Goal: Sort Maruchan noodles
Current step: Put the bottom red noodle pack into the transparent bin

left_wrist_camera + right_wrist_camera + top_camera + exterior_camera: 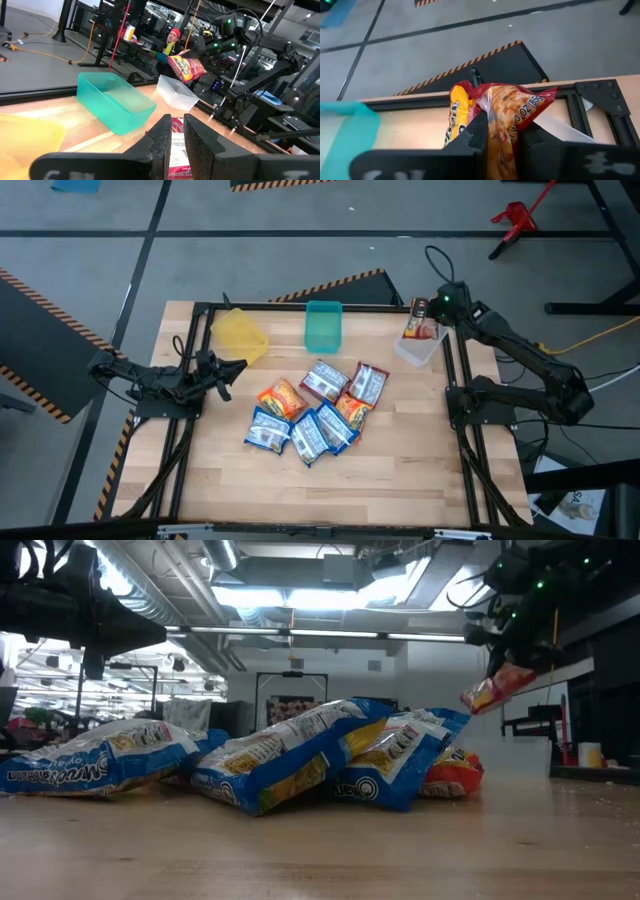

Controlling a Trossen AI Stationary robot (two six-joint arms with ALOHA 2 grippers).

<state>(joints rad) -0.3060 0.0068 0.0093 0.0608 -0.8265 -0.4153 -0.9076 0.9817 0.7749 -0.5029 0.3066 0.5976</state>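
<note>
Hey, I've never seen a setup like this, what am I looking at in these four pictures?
It's a two-armed robot at a wooden table. One picture looks down from above, one sits at tabletop level, and two come from cameras on the arms' wrists. In the middle lies a pile of ramen packets, blue, orange and red. At the far edge stand a yellow bin, a teal bin and a clear bin. The right end effector is shut on a red packet, held over the clear bin. The left end effector waits at the table's left, fingers nearly together, holding nothing.
</note>
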